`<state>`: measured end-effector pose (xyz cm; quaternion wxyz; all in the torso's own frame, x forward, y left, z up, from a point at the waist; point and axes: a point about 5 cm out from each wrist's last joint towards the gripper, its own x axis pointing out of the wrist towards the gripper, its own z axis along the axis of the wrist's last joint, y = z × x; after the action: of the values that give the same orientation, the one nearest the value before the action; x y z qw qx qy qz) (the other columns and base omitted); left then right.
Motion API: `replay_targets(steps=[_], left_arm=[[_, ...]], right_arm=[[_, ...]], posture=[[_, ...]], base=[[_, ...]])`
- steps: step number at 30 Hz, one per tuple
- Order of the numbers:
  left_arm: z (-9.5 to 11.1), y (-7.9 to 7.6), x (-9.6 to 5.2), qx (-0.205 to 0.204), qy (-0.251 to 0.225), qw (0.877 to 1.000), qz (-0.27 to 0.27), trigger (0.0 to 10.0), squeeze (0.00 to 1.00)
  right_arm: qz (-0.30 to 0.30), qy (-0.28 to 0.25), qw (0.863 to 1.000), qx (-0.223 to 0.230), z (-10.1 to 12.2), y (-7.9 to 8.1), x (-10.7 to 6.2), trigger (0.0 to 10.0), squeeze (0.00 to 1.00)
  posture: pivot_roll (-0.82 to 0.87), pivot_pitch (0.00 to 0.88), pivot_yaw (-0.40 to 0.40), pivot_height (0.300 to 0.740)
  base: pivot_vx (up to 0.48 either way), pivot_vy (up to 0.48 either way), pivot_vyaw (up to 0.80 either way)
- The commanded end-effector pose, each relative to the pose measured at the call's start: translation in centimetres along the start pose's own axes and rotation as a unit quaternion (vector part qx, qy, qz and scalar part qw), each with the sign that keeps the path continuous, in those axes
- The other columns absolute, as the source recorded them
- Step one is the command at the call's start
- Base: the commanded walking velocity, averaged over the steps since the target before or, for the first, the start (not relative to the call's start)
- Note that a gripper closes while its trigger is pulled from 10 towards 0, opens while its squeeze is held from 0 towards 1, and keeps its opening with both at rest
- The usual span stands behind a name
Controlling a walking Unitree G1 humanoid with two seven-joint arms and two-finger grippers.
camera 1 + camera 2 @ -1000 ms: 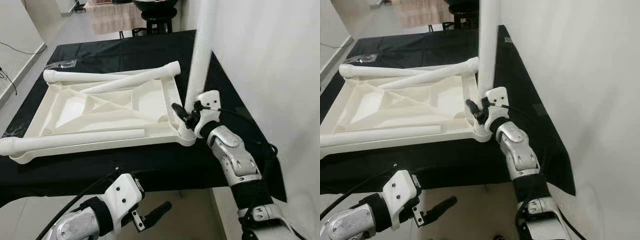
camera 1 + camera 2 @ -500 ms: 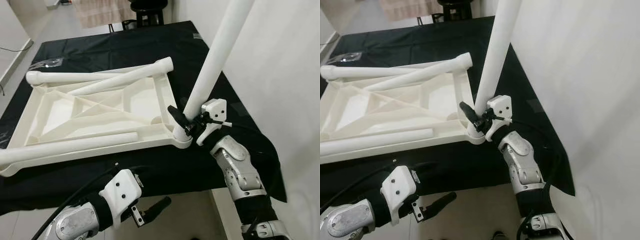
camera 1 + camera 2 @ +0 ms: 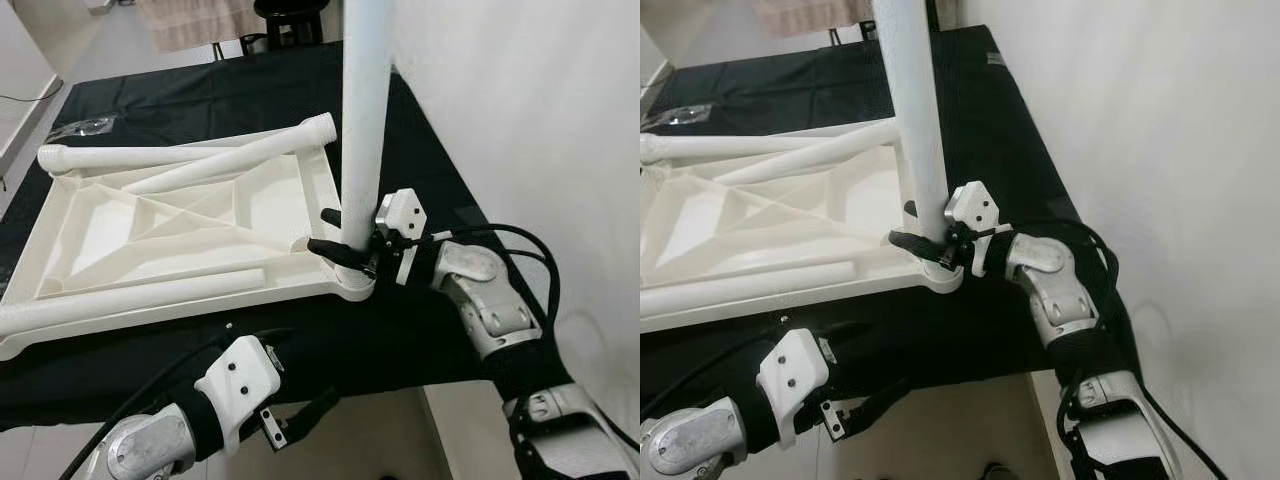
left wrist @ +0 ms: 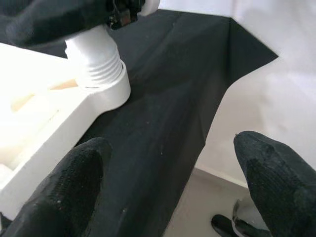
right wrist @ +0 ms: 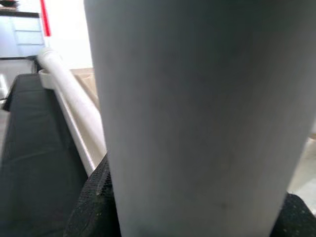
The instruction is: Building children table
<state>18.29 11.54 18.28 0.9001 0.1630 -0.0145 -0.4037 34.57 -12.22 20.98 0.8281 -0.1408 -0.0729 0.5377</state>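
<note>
A white plastic tabletop (image 3: 180,225) lies upside down on a black-draped table (image 3: 230,95). One white leg (image 3: 362,120) stands nearly upright in the tabletop's near right corner socket (image 3: 352,285). My right gripper (image 3: 345,240) is shut on this leg just above the socket. In the right wrist view the leg (image 5: 197,113) sits between my black fingers (image 5: 91,202). Three more loose legs (image 3: 130,295) (image 3: 240,160) (image 3: 120,157) lie across the tabletop. My left gripper (image 3: 300,415) hangs open above the level of the table's front edge. The left wrist view looks down at the threaded leg end (image 4: 96,66).
A white wall (image 3: 520,120) runs close along the table's right side. The black cloth hangs over the front edge (image 3: 380,345). A small clear bag (image 3: 75,127) lies at the far left of the table. A stool (image 3: 290,15) stands beyond the table.
The leg has swung from leaning right to nearly upright in the socket. My right wrist has turned and my forearm has shifted to the right. The left arm has hardly moved.
</note>
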Motion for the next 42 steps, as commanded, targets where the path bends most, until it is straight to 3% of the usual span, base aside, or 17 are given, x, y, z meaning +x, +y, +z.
replay_targets(steps=[1, 7, 12, 22, 26, 32, 38, 42], left_arm=[[-0.2, -0.3, -0.3, -0.007, 0.011, 1.0, -0.005, 10.0, 0.0], [-0.1, -0.4, -0.4, -0.008, 0.011, 1.0, -0.006, 10.0, 0.0], [0.1, -0.5, -0.6, -0.008, 0.012, 1.0, -0.008, 10.0, 0.0], [0.4, -0.7, -1.2, -0.008, 0.018, 1.0, -0.004, 10.0, 0.0], [0.6, -0.8, -1.4, -0.008, 0.02, 1.0, -0.005, 10.0, 0.0], [0.8, -0.9, -1.4, -0.008, 0.021, 1.0, -0.005, 10.0, 0.0], [0.9, -0.8, -1.1, -0.01, 0.018, 1.0, -0.01, 10.0, 0.0], [0.9, -0.8, -0.9, -0.01, 0.016, 1.0, -0.009, 10.0, 0.0]], right_arm=[[0.044, 0.077, 0.991, 0.097, -4.6, 1.7, -1.0, 10.0, 0.0], [0.112, 0.039, 0.982, 0.147, -3.9, 1.8, -0.9, 10.0, 0.0], [0.169, 0.029, 0.972, 0.162, -3.9, 2.2, -0.2, 10.0, 0.0], [0.223, 0.015, 0.962, 0.155, -3.1, 2.1, 0.6, 10.0, 0.0], [0.259, 0.042, 0.956, 0.132, -3.3, 2.6, 0.9, 10.0, 0.0], [0.246, 0.081, 0.961, 0.095, -4.5, 3.2, 1.2, 10.0, 0.0], [0.196, 0.173, 0.964, 0.052, -6.7, 3.4, 1.0, 10.0, 0.0], [0.164, 0.145, 0.971, 0.095, -6.3, 3.1, 1.6, 10.0, 0.0]], posture=[[0.1, 0.247, 0.059, 0.74], [0.1, 0.249, 0.061, 0.74], [0.11, 0.256, 0.057, 0.74], [0.14, 0.278, 0.054, 0.74], [0.15, 0.297, 0.056, 0.74], [0.15, 0.303, 0.056, 0.74], [0.12, 0.301, 0.059, 0.74], [0.11, 0.296, 0.053, 0.74]], base=[[0.0, 0.0, 0.0], [0.0, 0.0, 0.0], [0.0, 0.0, 0.0], [0.0, 0.0, 0.0], [0.0, 0.0, 0.0], [0.0, 0.0, 0.0], [0.0, 0.0, 0.0], [0.0, 0.0, 0.0]])
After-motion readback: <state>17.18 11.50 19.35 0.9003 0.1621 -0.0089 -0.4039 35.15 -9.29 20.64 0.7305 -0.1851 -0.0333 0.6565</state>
